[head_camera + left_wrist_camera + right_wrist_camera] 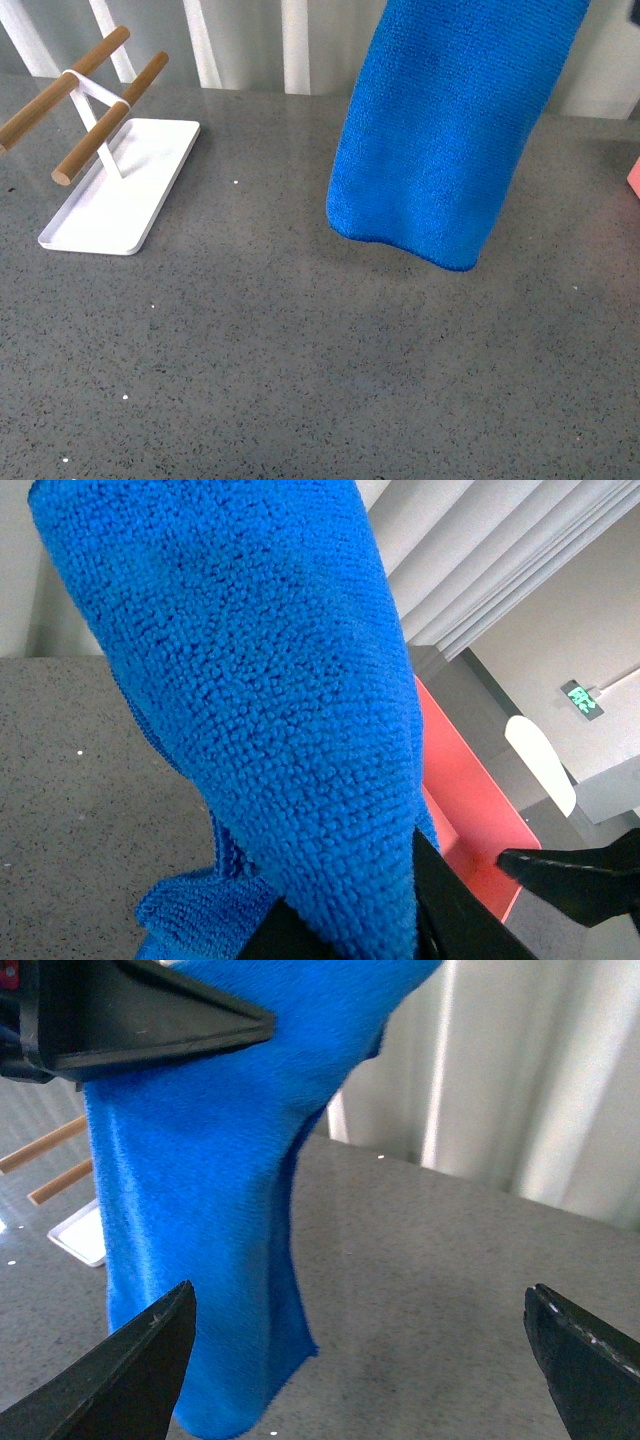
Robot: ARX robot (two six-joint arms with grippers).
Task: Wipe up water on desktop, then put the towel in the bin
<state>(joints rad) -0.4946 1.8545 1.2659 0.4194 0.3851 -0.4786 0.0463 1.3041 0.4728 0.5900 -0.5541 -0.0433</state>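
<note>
The towel [450, 130] is held up in the air, clear of the desktop [300, 360]. In the front view it is seen hanging down from the top edge on the right side, w/ its lower hem loose above the grey surface and not touching it.

It is carried by the left gripper [468, 875]. In the left wrist cam the cloth comes up from between that gripper's two closed fingers, which are seen in part at the bottom. The bare black finger [570, 880] seen at the right edge is the right gripper's. The left jaws are clenched on the towel. In the right wrist cam a black wedge of the left gripper is seen against the top of the hanging cloth.

The right gripper [358, 1290] is spread wide and empty, set apart from the towel, which hangs to one side ahead of it.

A red bin [470, 790] is seen beyond the towel in the left wrist cam; in the front view only a pink sliver is shown at the far right edge. On the left of the desktop a white tray [165, 165] is set, w/ a rack of two wooden rods [105, 125] standing on it. The bkgd. is closed off by white pleated curtains [250, 40].
</note>
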